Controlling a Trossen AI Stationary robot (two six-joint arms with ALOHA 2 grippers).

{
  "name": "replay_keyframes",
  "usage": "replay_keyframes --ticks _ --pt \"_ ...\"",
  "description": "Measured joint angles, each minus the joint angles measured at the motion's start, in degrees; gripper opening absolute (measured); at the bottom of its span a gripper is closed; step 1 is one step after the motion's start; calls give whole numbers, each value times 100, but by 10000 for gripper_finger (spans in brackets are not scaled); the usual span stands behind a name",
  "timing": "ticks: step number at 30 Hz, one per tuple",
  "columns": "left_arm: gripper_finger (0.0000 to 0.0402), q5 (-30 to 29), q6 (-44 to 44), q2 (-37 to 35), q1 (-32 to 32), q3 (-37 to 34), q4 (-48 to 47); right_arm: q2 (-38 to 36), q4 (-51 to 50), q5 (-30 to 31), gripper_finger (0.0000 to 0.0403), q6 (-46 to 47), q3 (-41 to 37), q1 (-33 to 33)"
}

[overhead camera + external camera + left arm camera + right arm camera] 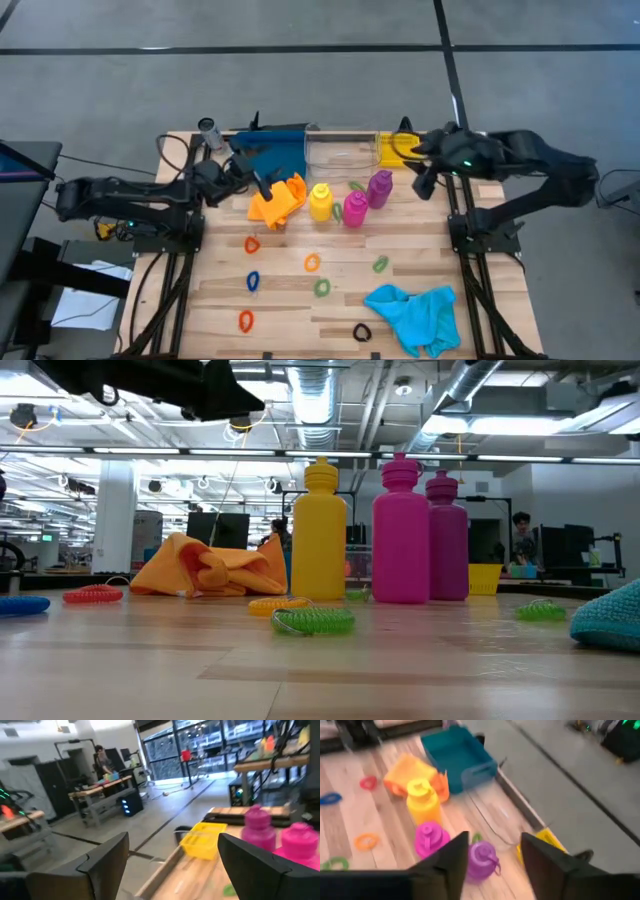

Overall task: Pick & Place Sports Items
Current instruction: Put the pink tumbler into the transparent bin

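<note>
Three bottles stand upright on the table's far middle: yellow (320, 202), magenta (355, 208) and purple (379, 188). An orange cloth (278, 200) lies bunched to their left, and a cyan cloth (415, 315) lies at the near right. Several coloured rings lie flat on the wood, among them an orange one (312, 263) and a green one (321, 288). My left gripper (262, 185) hovers open and empty at the orange cloth's far left edge. My right gripper (425, 183) hovers open and empty to the right of the purple bottle (482, 860).
A blue tray (272, 155), a clear container (340, 150) and a small yellow bin (392, 150) line the far edge. More rings lie at the near left, red (246, 321) and blue (253, 281), and a black one (362, 332) beside the cyan cloth.
</note>
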Motion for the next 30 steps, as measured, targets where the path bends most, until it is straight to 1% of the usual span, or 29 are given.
replay_keyframes --ticks 3,5,8,11,14,16,18,24,29,30 --pt "300 15 319 -55 164 0 27 698 -783 -184 230 0 677 -368" --pt "300 106 344 -55 292 0 20 1104 -1314 -208 249 -6 951 -599" --pt "300 241 339 -22 458 0 -79 1532 -1724 -331 263 -152 1097 -928" --pt "300 306 342 63 598 -7 -131 1778 -1684 -556 265 -485 1049 -1069" --pt "300 304 350 148 745 -2 -115 1898 -1499 -929 265 -738 1019 -1137" --pt "300 304 349 201 829 -2 -113 1930 -1362 -1304 266 -752 1019 -1244" --pt "300 304 338 227 880 -2 -131 1936 -1268 -1536 266 -728 1019 -1337" --pt "300 305 302 227 903 -2 -251 1936 -1335 -1673 266 -713 1019 -1545" --pt "300 306 244 227 893 -2 -316 1936 -1328 -1655 266 -697 1019 -1692" --pt "300 306 220 227 892 -2 -315 1936 -1297 -1558 266 -667 1019 -1722"
